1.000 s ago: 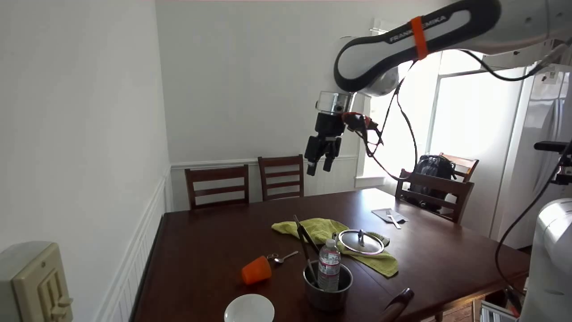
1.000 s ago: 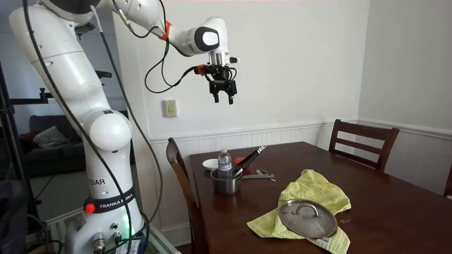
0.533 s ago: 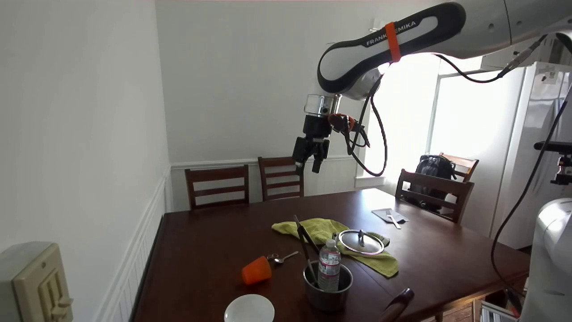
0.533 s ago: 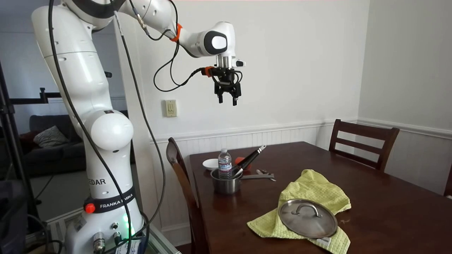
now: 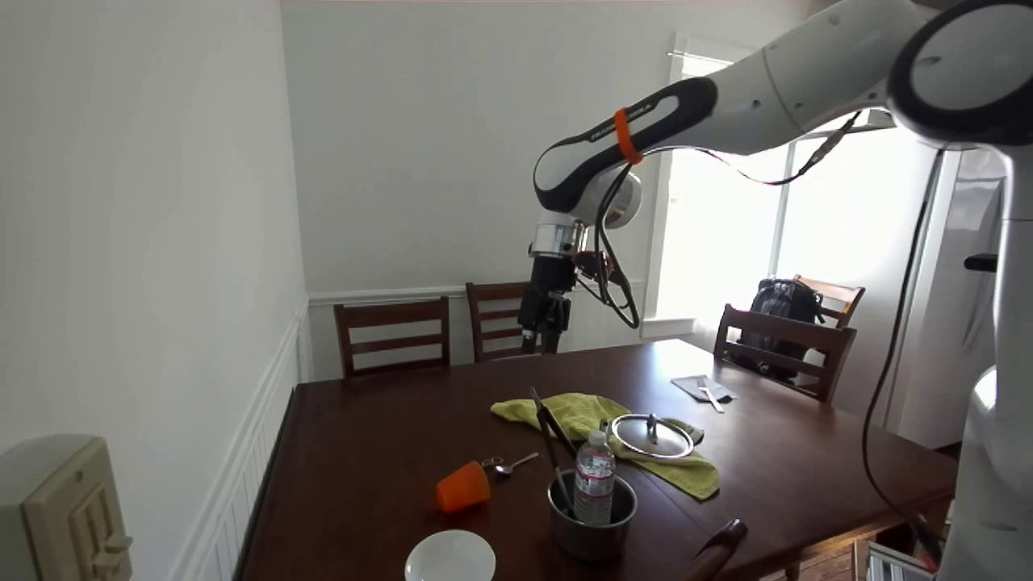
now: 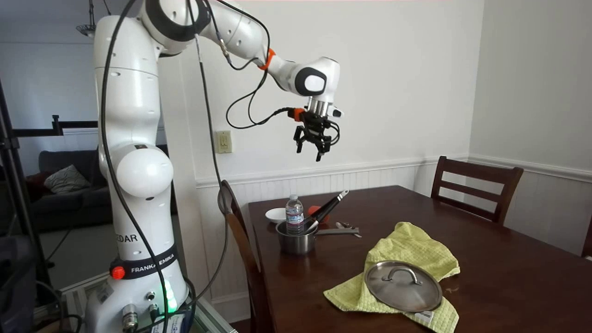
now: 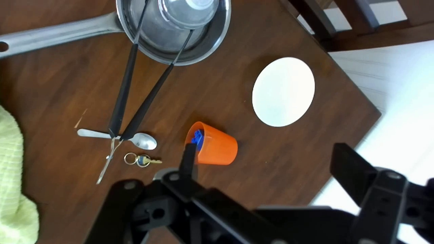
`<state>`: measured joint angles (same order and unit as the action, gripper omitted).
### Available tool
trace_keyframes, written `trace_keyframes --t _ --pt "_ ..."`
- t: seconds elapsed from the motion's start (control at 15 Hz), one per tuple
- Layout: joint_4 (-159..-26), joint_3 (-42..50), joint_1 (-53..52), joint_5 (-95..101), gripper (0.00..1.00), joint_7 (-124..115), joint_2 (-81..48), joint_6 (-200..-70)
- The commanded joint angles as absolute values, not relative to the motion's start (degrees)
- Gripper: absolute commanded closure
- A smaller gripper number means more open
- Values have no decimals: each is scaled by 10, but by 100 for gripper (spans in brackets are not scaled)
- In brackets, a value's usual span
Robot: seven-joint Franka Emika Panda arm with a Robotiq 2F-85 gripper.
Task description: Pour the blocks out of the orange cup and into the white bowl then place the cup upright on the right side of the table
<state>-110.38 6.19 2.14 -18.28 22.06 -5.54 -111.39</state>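
In the wrist view, find a yellow-green cloth [image 7: 15, 183] at the left edge. Left of centre, see a spoon [image 7: 145, 141] and a key [image 7: 145, 160], with tongs [image 7: 124, 91] slanting over the spoon from a grey pot [image 7: 217, 35] at the top. At centre, find the orange cup [image 7: 218, 147] on its side, mouth leftward, with a blue block [image 7: 197, 138] inside. Along the bottom, see the gripper [image 7: 264, 162] with fingers spread wide; right of centre, the white bowl [image 7: 284, 91] on the table [image 7: 217, 91].

Water bottle [image 6: 294, 216] and tongs [image 7: 124, 89] in metal pot [image 6: 296, 245], lid [image 6: 402, 291] on yellow-green cloth [image 6: 411, 243], spoon [image 7: 145, 141] near key [image 7: 154, 161]
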Motion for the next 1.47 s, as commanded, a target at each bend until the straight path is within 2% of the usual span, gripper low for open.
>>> trace_keyframes --t 0.0,0.27,0.33,0.6,0.87,1.4 --pt "-967 42 55 -208 0 297 -204 -1021" --pt "-855 9 62 -154 0 300 -335 -940" --pt "-941 8 64 -168 0 292 -267 -1001" --pt "-879 -3 65 -155 0 291 -333 -970" --pt "-833 -16 60 -149 0 299 -393 -1058" --pt "-718 -34 31 -97 0 224 -521 -1078"
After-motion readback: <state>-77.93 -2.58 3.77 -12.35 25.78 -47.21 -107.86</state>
